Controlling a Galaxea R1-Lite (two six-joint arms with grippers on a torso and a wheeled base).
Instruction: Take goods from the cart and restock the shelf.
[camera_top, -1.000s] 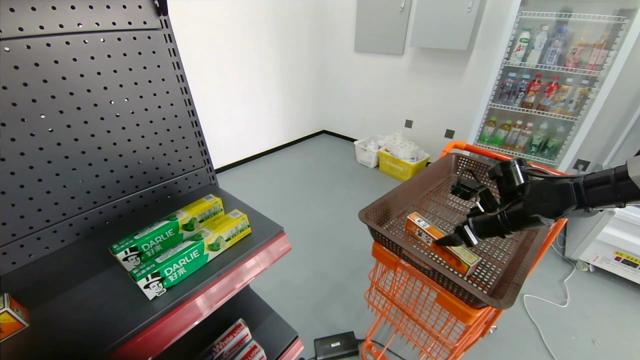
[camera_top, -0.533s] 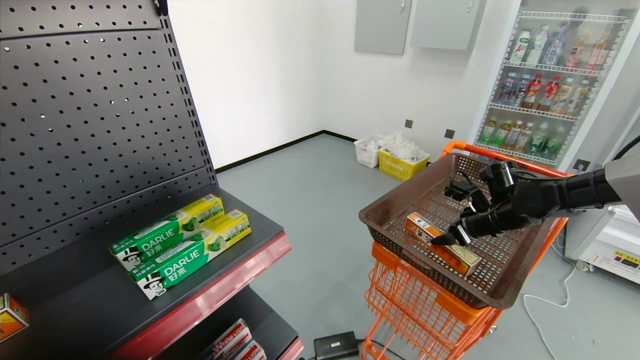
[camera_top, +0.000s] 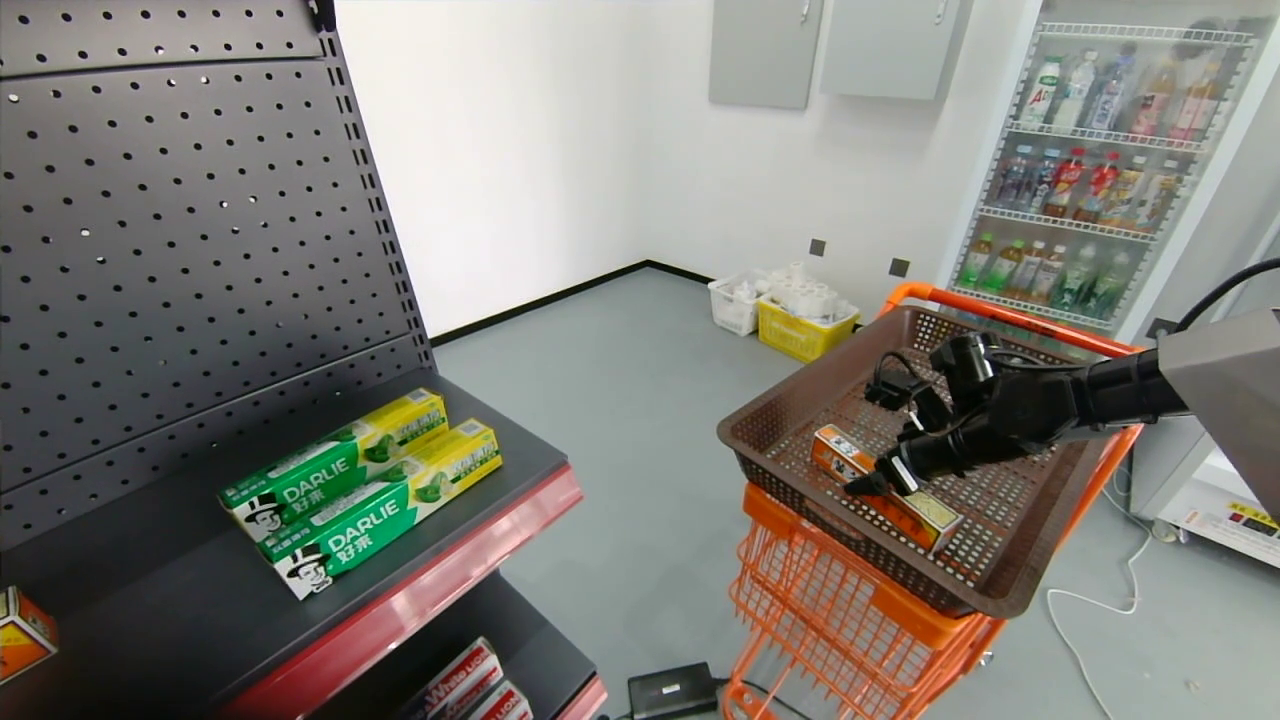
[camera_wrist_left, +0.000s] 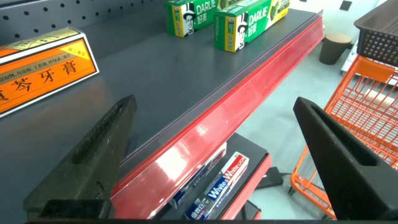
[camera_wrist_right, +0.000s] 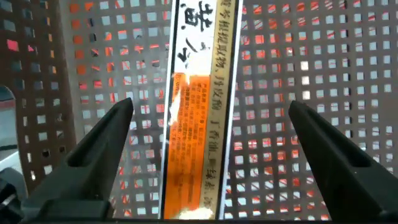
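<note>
Grey floor and white walls surround an orange cart (camera_top: 835, 620) topped by a brown perforated basket (camera_top: 790, 385). Low inside the basket, the right tool (camera_top: 868, 484) has its fingers spread wide, one on each side of a long orange box (camera_top: 922, 516) lying flat on the mesh; whether they touch it cannot be told. The left tool (camera_wrist_left: 211, 155) is also wide open and holds nothing, just off the red front edge of the dark shelf (camera_wrist_left: 186, 68). Two green toothpaste boxes (camera_top: 340, 470) lie side by side on that shelf, with a second orange box (camera_wrist_left: 37, 68) well apart from them.
</note>
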